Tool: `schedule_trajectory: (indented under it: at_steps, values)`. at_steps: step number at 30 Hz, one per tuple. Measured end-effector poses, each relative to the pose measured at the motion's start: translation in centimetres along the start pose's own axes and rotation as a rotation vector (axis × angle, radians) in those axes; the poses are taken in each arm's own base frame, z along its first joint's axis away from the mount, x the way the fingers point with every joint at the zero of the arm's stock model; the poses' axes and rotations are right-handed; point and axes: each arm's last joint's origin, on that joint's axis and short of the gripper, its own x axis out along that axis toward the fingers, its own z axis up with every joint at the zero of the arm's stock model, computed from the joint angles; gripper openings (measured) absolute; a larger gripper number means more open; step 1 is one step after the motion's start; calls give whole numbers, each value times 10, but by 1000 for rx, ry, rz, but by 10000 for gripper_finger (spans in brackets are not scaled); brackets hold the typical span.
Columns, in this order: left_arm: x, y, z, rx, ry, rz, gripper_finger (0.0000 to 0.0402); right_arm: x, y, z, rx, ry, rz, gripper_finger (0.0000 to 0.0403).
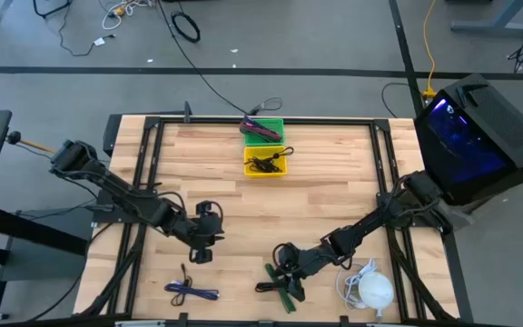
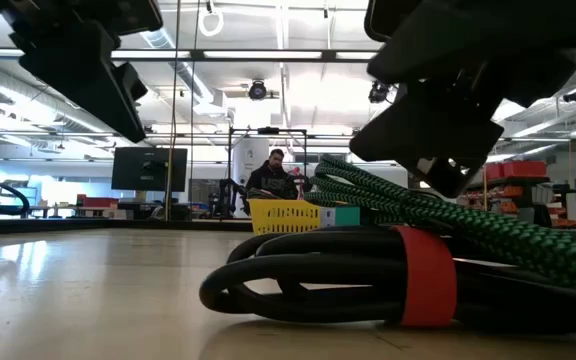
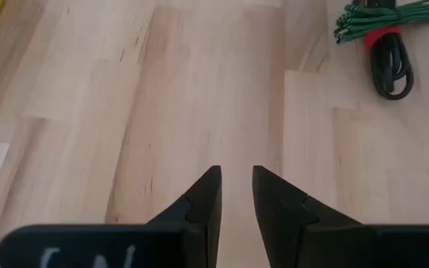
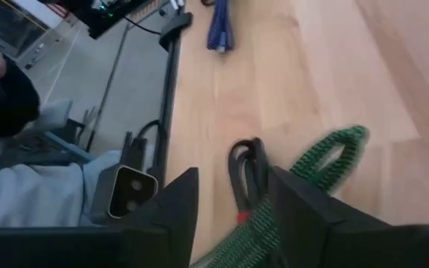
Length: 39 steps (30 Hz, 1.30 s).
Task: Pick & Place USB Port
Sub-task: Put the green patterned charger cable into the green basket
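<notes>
A coiled black cable (image 2: 318,280) bound by a red strap (image 2: 423,275) lies on the table near its near edge, with a coiled green braided cable (image 2: 448,225) resting across it. In the high view both (image 1: 281,286) sit just below my right gripper (image 1: 285,263). My right gripper (image 4: 233,179) is open and hovers over the bundle, its fingers standing either side of the black coil (image 4: 248,167) beside the green loop (image 4: 326,160). My left gripper (image 1: 202,247) waits over bare wood left of centre, its fingers (image 3: 237,175) a little open and holding nothing.
A blue cable bundle (image 1: 192,292) lies near the near edge on the left, and a white cable with a round white piece (image 1: 370,291) on the right. A yellow bin (image 1: 266,162) and a green bin (image 1: 263,130) stand at the far edge. A person's sleeve (image 4: 2,89) shows beyond the table.
</notes>
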Motion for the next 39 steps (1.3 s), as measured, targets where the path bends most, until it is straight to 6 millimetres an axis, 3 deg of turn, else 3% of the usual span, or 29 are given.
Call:
schedule_trajectory:
  at_steps: [6, 12, 20, 29, 39]
  values:
    - [-4, -9, -3, -10, -44, 25, 80, 11, 0, -5, 29, 21, -9, 189]
    - [-6, -12, -6, 5, -58, 42, 80, 15, -2, -7, 22, 20, -23, 180]
    - [-6, -12, -5, 8, -71, 51, 80, 11, -1, 11, -8, -11, 82, 155]
    - [-6, -12, -5, 8, -74, 55, 80, -3, -24, 28, -1, 95, -19, 148]
    - [-6, -12, -5, 9, -72, 56, 80, -23, -51, 31, 70, 294, -209, 148]
